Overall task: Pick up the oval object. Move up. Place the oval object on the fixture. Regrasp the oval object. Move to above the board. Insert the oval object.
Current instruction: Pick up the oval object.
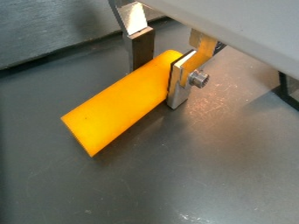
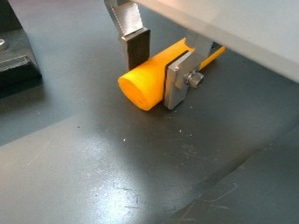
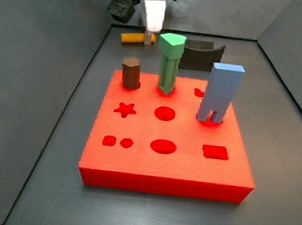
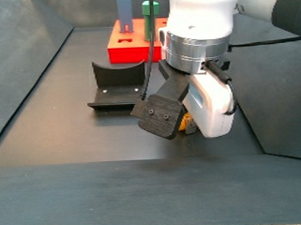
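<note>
The oval object [image 1: 117, 109] is a smooth yellow-orange peg lying flat on the dark floor, seen end-on in a wrist view [image 2: 145, 84]. My gripper [image 1: 159, 70] straddles its far end. The near silver finger [image 2: 176, 80] presses on one side and the dark pad of the other finger [image 2: 136, 54] meets the opposite side, so the gripper looks shut on it. In a side view only a sliver of orange [image 4: 187, 125] shows under the gripper [image 4: 176, 118]. The fixture [image 4: 115, 88] stands apart, between the gripper and the red board [image 3: 164, 146].
On the board stand a green peg [image 3: 168, 64], a blue block [image 3: 220, 91] and a brown cylinder [image 3: 131, 74]. Grey walls enclose the floor on both sides. The fixture's base [image 2: 14, 68] shows at the edge of a wrist view.
</note>
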